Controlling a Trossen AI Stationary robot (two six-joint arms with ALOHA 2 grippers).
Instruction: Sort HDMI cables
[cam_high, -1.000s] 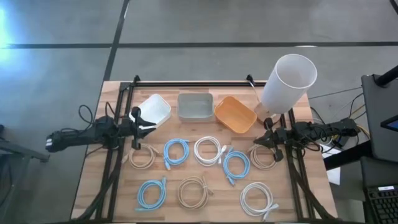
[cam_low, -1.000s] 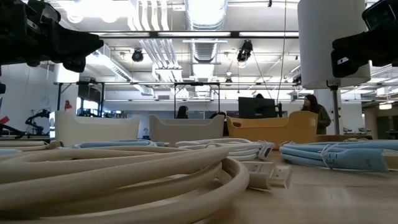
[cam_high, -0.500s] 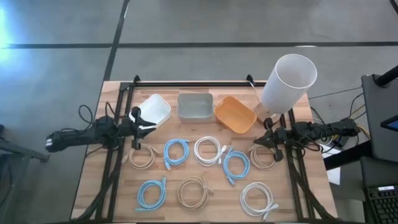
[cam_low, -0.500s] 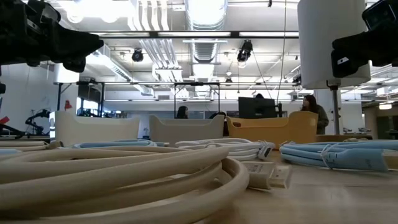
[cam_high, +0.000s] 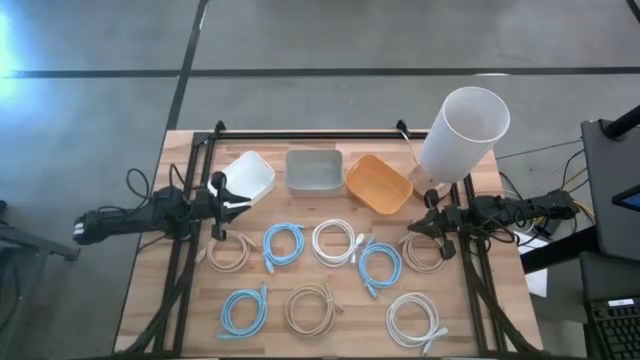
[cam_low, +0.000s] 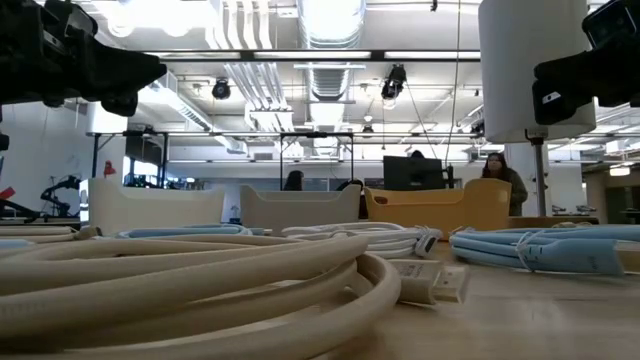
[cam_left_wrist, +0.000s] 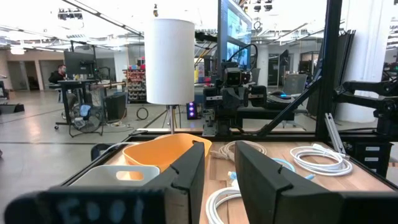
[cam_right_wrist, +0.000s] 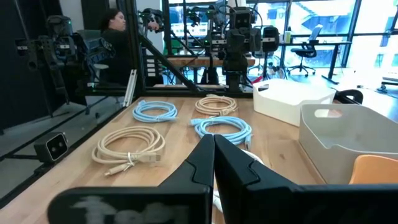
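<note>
Pale wood shows under eight coiled HDMI cables lying loose between the arms, with nothing shifted over the last second, so sorting has probably not begun. The left gripper hovers near the white bin, fingers apart and empty; the right gripper hangs closed and empty beside a tan coil. Smooth bins, white, grey and orange, stand behind the thin round loops.
</note>
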